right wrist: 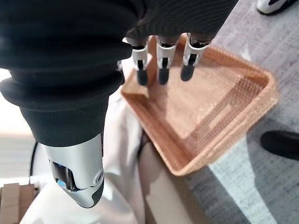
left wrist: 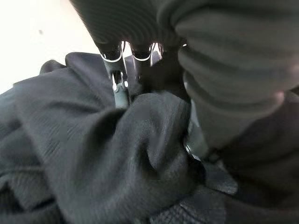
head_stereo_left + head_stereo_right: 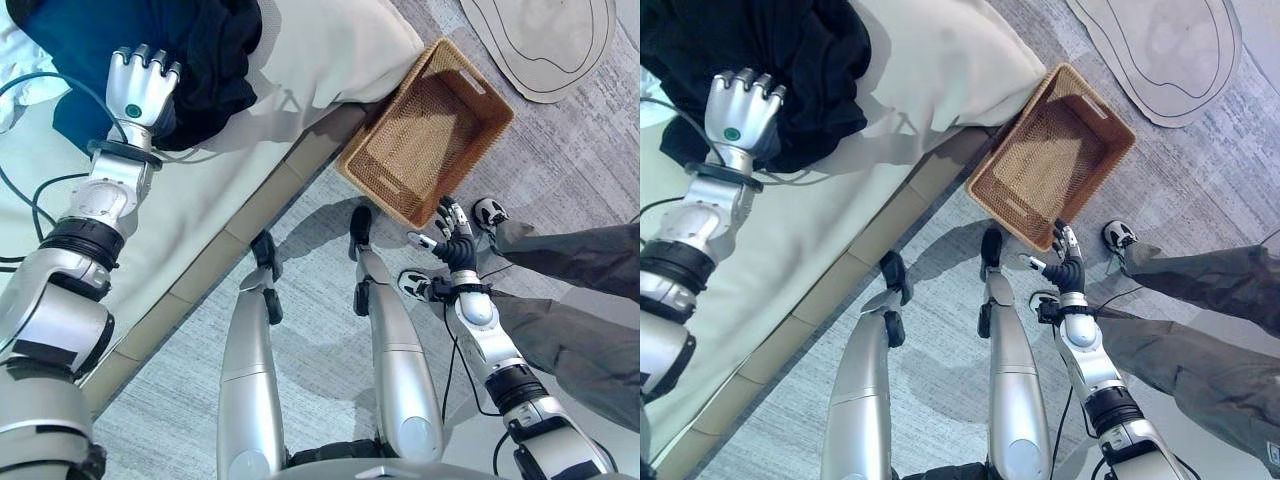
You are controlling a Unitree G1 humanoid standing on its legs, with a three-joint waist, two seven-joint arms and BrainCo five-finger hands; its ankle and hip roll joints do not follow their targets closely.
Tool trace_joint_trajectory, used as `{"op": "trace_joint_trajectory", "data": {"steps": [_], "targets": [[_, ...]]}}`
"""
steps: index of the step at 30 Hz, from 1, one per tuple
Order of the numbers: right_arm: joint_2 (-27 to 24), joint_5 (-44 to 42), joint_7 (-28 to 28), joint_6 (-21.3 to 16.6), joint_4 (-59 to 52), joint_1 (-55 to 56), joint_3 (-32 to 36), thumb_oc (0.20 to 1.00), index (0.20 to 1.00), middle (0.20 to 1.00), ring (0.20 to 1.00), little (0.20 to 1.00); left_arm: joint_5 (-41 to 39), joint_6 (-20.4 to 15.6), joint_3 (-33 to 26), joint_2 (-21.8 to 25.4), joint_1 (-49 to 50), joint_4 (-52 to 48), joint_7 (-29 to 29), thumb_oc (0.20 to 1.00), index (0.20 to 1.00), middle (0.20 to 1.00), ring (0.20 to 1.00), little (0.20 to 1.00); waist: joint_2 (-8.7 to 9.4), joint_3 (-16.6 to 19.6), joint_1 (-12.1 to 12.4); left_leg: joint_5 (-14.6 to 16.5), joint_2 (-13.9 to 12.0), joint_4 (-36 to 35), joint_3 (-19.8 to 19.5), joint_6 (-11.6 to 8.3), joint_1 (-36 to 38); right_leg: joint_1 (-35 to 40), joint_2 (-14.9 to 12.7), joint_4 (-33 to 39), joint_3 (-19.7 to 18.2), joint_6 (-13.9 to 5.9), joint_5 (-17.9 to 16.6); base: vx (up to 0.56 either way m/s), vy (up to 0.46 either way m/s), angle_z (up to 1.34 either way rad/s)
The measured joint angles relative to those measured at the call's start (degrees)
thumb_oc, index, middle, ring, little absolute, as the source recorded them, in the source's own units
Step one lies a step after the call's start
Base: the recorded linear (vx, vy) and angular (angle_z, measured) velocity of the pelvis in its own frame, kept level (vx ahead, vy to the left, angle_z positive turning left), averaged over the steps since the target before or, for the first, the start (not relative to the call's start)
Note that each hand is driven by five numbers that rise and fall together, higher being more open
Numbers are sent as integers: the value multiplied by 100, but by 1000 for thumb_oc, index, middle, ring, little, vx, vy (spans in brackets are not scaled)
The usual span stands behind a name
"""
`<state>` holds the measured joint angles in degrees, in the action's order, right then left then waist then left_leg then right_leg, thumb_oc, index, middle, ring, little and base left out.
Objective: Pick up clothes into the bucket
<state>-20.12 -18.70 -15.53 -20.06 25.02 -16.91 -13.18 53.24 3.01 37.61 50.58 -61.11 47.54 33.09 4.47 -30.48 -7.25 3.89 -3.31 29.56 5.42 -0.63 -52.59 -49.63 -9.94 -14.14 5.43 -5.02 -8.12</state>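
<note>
1. The right hand hangs over the grey carpet with its fingers relaxed and apart, holding nothing, just short of the basket's near corner.
2. A person's grey trouser legs and shoes stand beside that hand.
3. The wicker basket sits empty on the floor against the bed.
4. A patterned rug lies beyond it.
5. On the bed, the left hand has its fingers just starting to close on a fold of the dark clothes.
</note>
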Motion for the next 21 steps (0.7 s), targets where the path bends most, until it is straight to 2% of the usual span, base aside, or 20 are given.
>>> {"op": "trace_joint_trajectory", "data": {"steps": [4,8,15,16,18,19,21], "targets": [[5,2,12,2,33,-28,-7,1000,1000,1000,1000,1000,9,-66,137,24,74,-3,-109,200,200,200,200,200,0,0,3,-10,3,-52,21,12,184,155,-4,14,3,16,-56,0,0,0],[2,7,19,2,25,-45,-6,1000,1000,1000,1000,1000,27,-165,138,43,360,-56,-175,200,200,200,200,200,6,16,26,-17,19,-314,39,19,700,594,-10,146,20,21,-43,39,-44,1],[11,65,9,57,75,-97,28,1000,1000,1000,1000,1000,50,-347,-846,176,1667,-1094,-205,200,200,200,200,200,2,93,166,-117,21,-878,48,6,1743,1459,26,354,73,60,46,75,-62,1],[11,205,5,73,80,-103,28,1000,1000,1000,1000,1000,34,-386,-1313,171,2098,-1509,-215,200,200,200,200,200,2,98,201,-129,11,-1045,49,-12,2035,1728,52,466,97,71,59,82,-67,0],[-5,393,-6,114,87,-142,49,1000,1000,1000,1000,1000,-8,-463,-1612,183,2392,-1902,-200,200,200,200,200,200,-22,177,318,-176,-5,-1200,34,-40,2267,1939,80,548,133,83,66,72,-52,3],[1,529,-9,177,198,-70,47,1000,1000,1000,1000,1000,-19,-536,-1913,106,2729,-2282,-154,200,200,200,200,200,-31,274,371,-244,-3,-1442,32,-103,2575,2198,97,699,156,88,58,91,-62,1],[25,632,15,228,280,-15,42,1000,1000,1000,1000,1000,-29,-667,-2144,125,3145,-2639,-148,200,200,200,200,200,-64,540,504,-302,-15,-1686,15,-163,2822,2427,138,866,197,92,60,99,-76,4]]}}
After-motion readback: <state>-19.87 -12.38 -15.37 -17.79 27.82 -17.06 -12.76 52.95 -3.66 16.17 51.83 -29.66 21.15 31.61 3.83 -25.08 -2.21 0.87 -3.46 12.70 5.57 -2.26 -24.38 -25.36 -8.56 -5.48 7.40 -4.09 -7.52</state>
